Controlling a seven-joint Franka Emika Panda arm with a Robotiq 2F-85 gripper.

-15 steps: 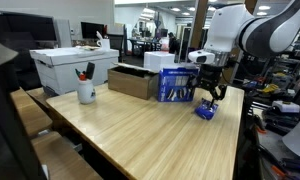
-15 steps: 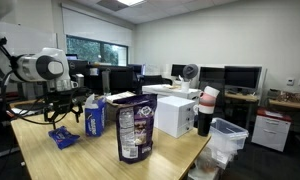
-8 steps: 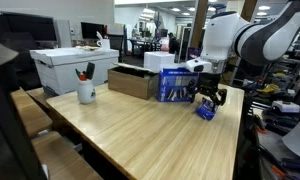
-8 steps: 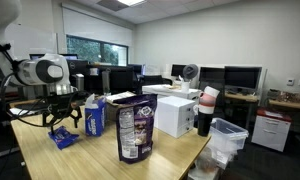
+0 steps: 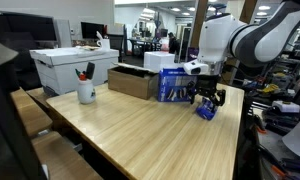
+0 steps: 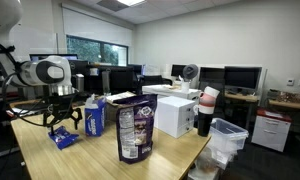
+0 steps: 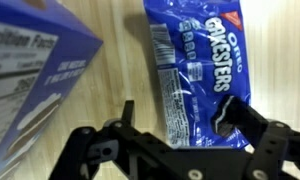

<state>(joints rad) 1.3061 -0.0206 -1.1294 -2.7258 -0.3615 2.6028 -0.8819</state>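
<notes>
**Pincer (image 5: 211, 97) sank closer to Oreo Cakesters packet (image 7: 195, 60)**

Over the last 1 second the pincer dropped slightly, jaws spread wide and gripping nothing. The Oreo Cakesters packet lay flat on the wooden surface (image 5: 140, 130) directly beneath it, near the blue box (image 7: 30, 80). The pincer's fingers hid the packet's near end, so contact couldn't be judged.

Blue Oreo Cakesters packet (image 7: 195, 70), flat on table (image 7: 123, 50), apparently sealed
</notes>
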